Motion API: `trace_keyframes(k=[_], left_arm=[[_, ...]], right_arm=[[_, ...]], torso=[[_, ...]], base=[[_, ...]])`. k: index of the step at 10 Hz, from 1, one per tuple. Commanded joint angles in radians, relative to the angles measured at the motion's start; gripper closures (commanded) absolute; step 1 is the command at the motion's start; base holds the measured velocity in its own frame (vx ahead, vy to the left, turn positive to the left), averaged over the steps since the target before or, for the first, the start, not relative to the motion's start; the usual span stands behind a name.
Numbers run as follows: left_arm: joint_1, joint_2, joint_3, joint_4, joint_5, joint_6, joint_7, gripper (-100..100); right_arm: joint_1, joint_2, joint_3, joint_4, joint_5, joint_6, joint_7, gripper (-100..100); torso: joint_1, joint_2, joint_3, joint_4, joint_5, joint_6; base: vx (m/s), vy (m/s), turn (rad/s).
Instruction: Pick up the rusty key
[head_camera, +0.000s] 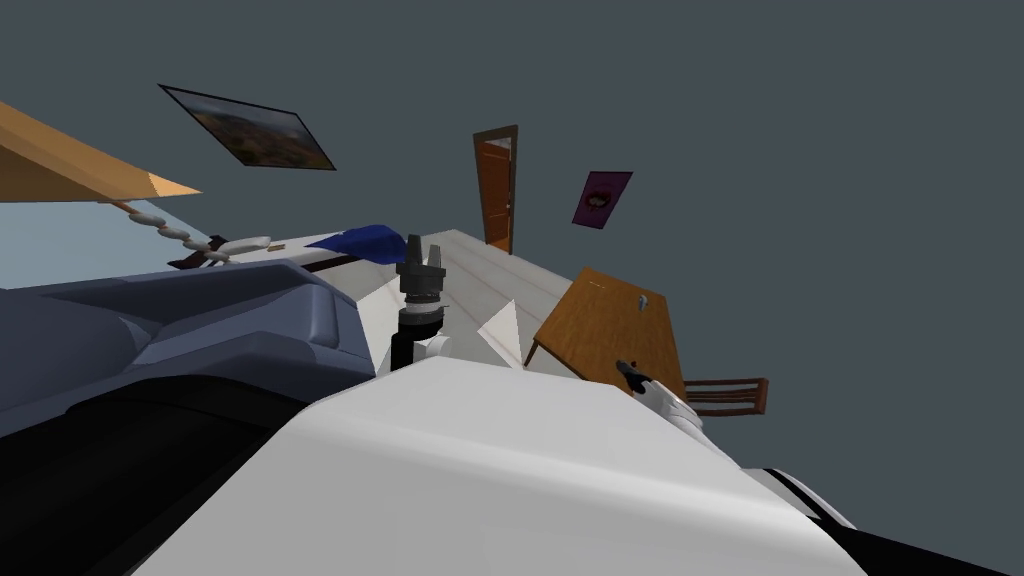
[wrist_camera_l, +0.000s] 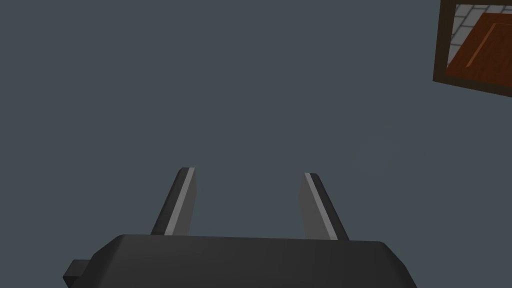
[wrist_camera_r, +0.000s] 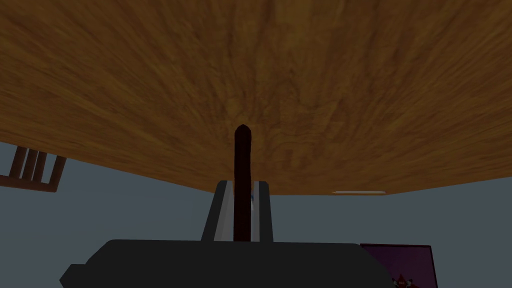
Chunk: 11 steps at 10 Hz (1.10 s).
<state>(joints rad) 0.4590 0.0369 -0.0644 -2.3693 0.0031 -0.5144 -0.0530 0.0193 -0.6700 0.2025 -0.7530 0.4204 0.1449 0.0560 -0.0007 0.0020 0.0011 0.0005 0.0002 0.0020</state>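
Right gripper (wrist_camera_r: 243, 184) is pinching its two thin fingers tight on the slim dark reddish-brown key (wrist_camera_r: 242, 150), gripping its near end. The key is sticking straight out past the fingertips, its long axis running along the fingers and its rounded tip pointing at the brown wood-grain tabletop (wrist_camera_r: 350, 90) beyond. Likely light, rigid and narrow, so it could be pivoting if the squeeze eases. Left gripper (wrist_camera_l: 248, 172) is hovering raised, fingers spread wide, holding nothing. A brown slatted chair (wrist_camera_r: 32, 170) is standing past the table edge.

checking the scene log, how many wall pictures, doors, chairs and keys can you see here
wall pictures: 2
door: 1
chair: 1
key: 1, held in the right gripper
total: 5
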Motion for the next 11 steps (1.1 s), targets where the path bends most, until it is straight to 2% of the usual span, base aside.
trace_keyframes(k=[1, 2, 3, 4, 6, 7, 8, 9, 10, 11], left_arm=[[0.000, 0.000, 0.000, 0.000, 0.000, 0.000, 0.000, 0], [0.000, 0.000, 0.000, 0.000, 0.000, 0.000, 0.000, 0], [0.000, 0.000, 0.000, 0.000, 0.000, 0.000, 0.000, 0], [0.000, 0.000, 0.000, 0.000, 0.000, 0.000, 0.000, 0], [0.000, 0.000, 0.000, 0.000, 0.000, 0.000, 0.000, 0], [0.000, 0.000, 0.000, 0.000, 0.000, 0.000, 0.000, 0], [0.000, 0.000, 0.000, 0.000, 0.000, 0.000, 0.000, 0], [0.000, 0.000, 0.000, 0.000, 0.000, 0.000, 0.000, 0], [0.000, 0.000, 0.000, 0.000, 0.000, 0.000, 0.000, 0], [0.000, 0.000, 0.000, 0.000, 0.000, 0.000, 0.000, 0]], right_arm=[[0.000, 0.005, 0.019, -0.050, -0.050, 0.048, 0.050, 100], [0.000, 0.005, 0.019, -0.057, -0.071, 0.048, 0.079, 100], [0.000, 0.005, 0.019, -0.057, -0.076, 0.048, 0.081, 100], [0.003, 0.007, 0.038, -0.096, -0.116, 0.092, 0.125, 100], [0.003, 0.007, 0.038, -0.112, -0.138, 0.092, 0.142, 100], [0.005, 0.010, 0.058, -0.147, -0.178, 0.135, 0.188, 100], [0.005, 0.010, 0.058, -0.166, -0.200, 0.136, 0.203, 100], [0.007, 0.013, 0.077, -0.201, -0.236, 0.177, 0.236, 100], [0.007, 0.013, 0.077, -0.220, -0.262, 0.180, 0.263, 100], [0.010, 0.016, 0.096, -0.261, -0.301, 0.223, 0.293, 100]], torso=[[0.000, 0.000, 0.000, 0.000, 0.000, 0.000], [-0.001, 0.000, 0.000, 0.000, 0.000, 0.001], [-0.001, 0.000, 0.000, 0.000, 0.000, 0.000], [0.000, 0.000, 0.000, 0.000, 0.000, 0.000], [-0.001, 0.001, 0.000, 0.000, -0.001, 0.000], [0.000, 0.000, 0.000, 0.000, 0.000, -0.001], [-0.001, 0.000, 0.000, -0.001, -0.001, 0.000], [0.000, 0.000, 0.000, 0.000, -0.001, -0.001], [-0.001, 0.000, 0.000, -0.001, -0.001, 0.000], [-0.001, 0.000, 0.000, -0.001, -0.001, -0.001]], base=[[-0.009, -0.033, -0.130], [-0.011, -0.028, -0.066], [-0.009, -0.014, 0.014], [-0.012, -0.027, -0.115], [-0.005, -0.016, -0.035], [-0.005, -0.026, -0.112], [-0.007, -0.023, -0.069], [-0.004, -0.036, -0.129], [-0.008, -0.032, -0.055], [-0.016, -0.037, -0.112]])
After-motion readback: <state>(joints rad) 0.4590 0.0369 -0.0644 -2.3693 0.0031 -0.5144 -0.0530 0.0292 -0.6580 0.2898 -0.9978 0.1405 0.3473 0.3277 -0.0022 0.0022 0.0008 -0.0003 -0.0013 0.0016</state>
